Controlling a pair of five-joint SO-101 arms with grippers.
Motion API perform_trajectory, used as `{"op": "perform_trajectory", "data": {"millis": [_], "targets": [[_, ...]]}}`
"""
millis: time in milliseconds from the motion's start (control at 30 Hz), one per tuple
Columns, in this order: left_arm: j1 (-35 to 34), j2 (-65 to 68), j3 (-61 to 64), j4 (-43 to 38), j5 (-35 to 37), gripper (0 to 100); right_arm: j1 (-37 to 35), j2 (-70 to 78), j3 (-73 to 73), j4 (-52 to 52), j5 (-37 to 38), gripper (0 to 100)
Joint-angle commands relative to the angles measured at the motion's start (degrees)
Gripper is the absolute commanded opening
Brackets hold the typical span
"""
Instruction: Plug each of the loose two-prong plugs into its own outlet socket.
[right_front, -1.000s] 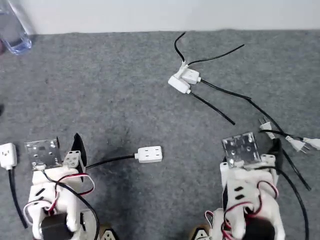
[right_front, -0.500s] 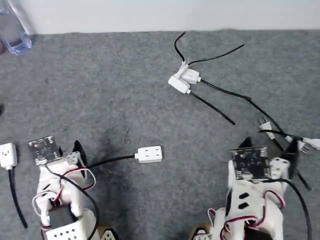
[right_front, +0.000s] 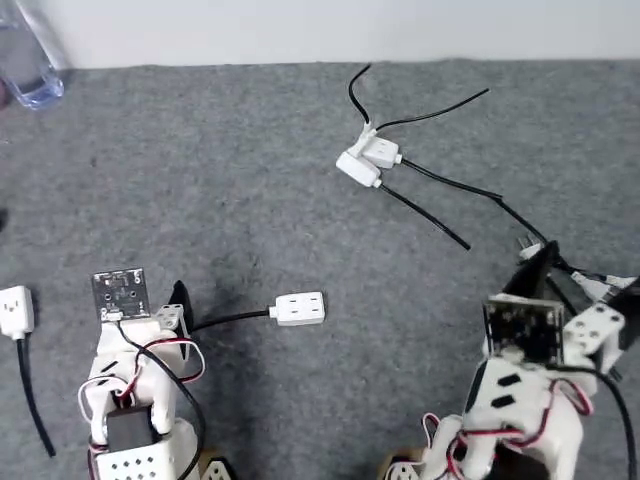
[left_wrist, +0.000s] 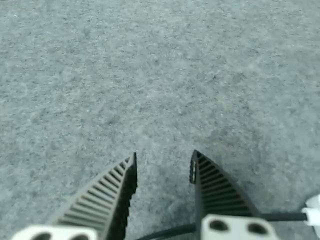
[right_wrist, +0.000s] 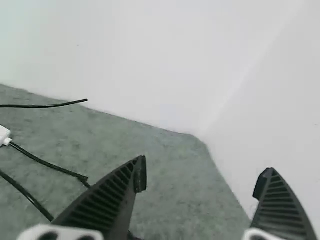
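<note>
- Grey felt worktop. A white outlet socket lies at its left edge, black lead running toward the near edge.
- My left gripper: jaws parted, nothing between them, over bare felt near the near-left corner.
- A second socket lies mid-worktop, its cord passing under my left gripper.
- Two mated pairs lie toward the far edge.
- A loose two-prong plug lies near the right edge. Another white plug body is partly hidden there.
- My right gripper: spread wide, empty, over those plugs.
- Judgement: the plugs are light, rigid, smooth plastic, and their springy cords will tug. Pinch the body's flat sides, not the prongs or the cord.
</note>
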Motion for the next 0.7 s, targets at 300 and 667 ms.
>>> {"op": "perform_trajectory", "data": {"millis": [300,667], "targets": [[0.35,-0.18,-0.13,0.26,-0.53,17,6.73,38.81,-32.62,-2.86,0.97,33.9],[0.35,-0.18,-0.13,0.26,-0.53,17,8.48,72.13,-60.4,16.75,17.32,33.9]]}}
